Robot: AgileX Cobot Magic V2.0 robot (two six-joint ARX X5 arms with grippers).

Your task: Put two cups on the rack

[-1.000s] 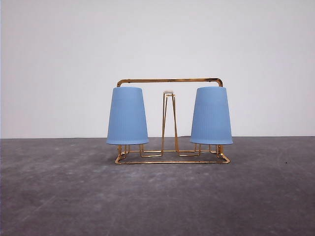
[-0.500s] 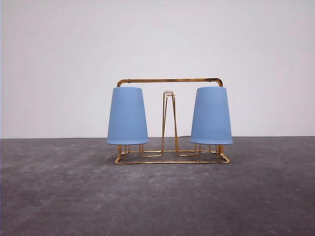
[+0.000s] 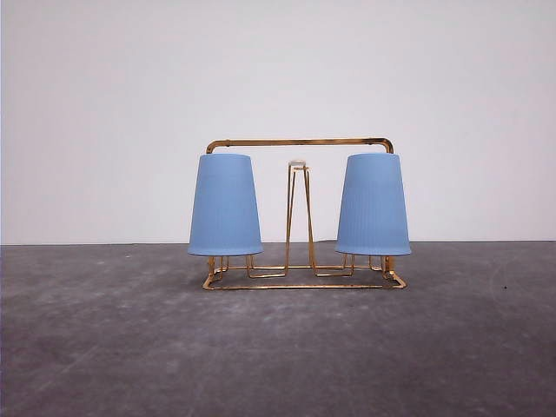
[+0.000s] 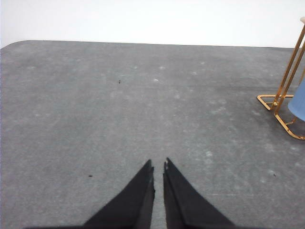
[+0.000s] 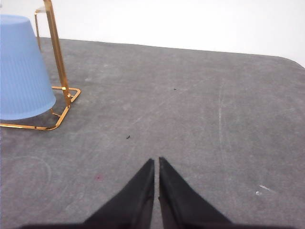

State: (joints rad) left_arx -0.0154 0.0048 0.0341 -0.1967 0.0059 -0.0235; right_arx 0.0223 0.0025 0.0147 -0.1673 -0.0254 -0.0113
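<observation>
Both cups sit upside down on the rack (image 3: 300,142), mouths downward and rims hanging just above its flat base. The left cup (image 3: 225,205) covers a prong at the rack's left end, the right cup (image 3: 373,205) one at its right end; they stand well apart, with a bare prong (image 3: 298,164) tipped in white upright between them. The arched top bar runs behind the upper edges of both cups. The rack stands toward the far side of the grey table (image 3: 278,347), near the white wall (image 3: 278,78), and a broad stretch of bare tabletop lies between it and the near edge.

In the left wrist view, the left gripper (image 4: 158,166) hangs over open table with its dark fingers drawn nearly together, a thin slit between the tips and nothing held; the rack's corner lies well off to one side. In the right wrist view, the right gripper (image 5: 156,161) is likewise almost closed and empty, clear of the right cup and the rack's base corner. The table's rounded far corners show in both wrist views.
</observation>
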